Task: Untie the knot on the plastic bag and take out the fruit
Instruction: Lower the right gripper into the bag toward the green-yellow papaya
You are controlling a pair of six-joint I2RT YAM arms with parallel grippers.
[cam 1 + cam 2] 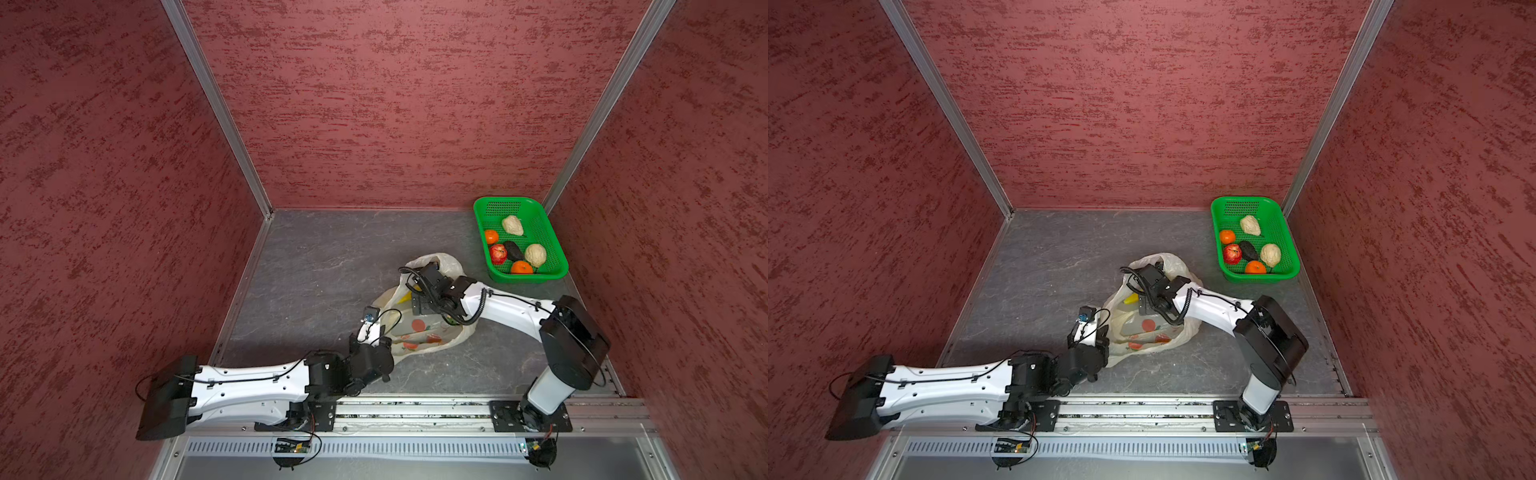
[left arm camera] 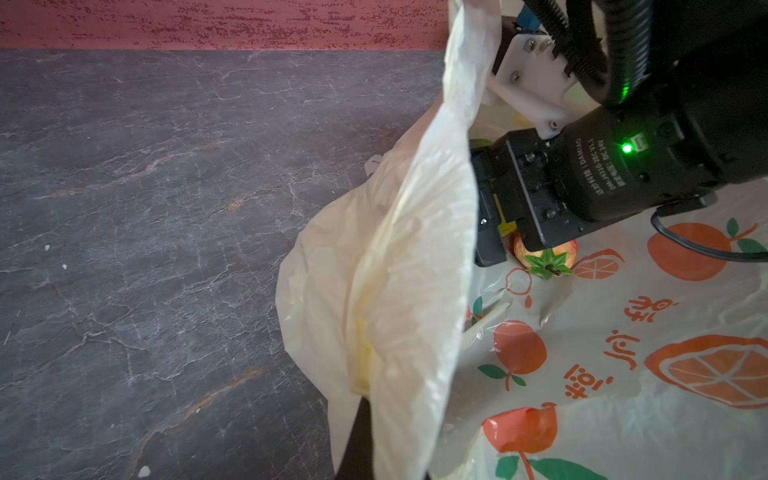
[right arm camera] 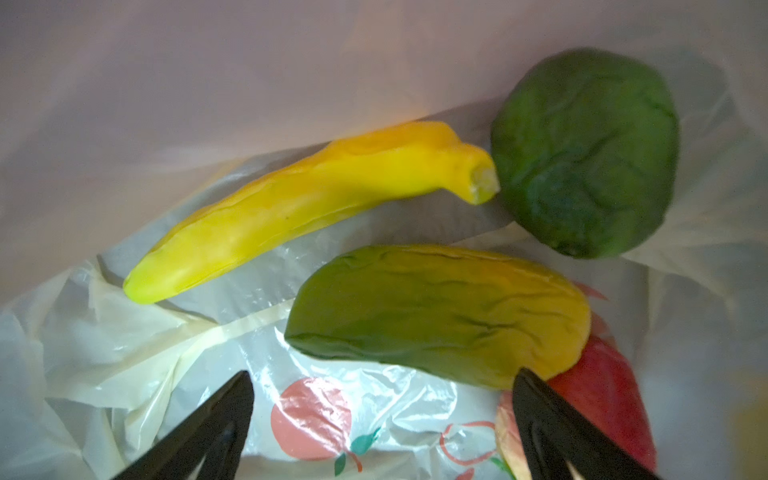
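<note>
Most of left claw (image 2: 358, 432) is hidden, pinching the plastic bag (image 2: 395, 270); right claw (image 3: 382, 373) gapes empty inside.

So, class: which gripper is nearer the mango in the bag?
Right. The right gripper is open inside the plastic bag, fingertips almost at the mango; the left gripper pinches the bag's rim, outside it.

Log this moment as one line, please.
left gripper shut on bag rim | right gripper open inside, at mango | also in bag: banana, green fruit, apple | basket: six pieces
</note>
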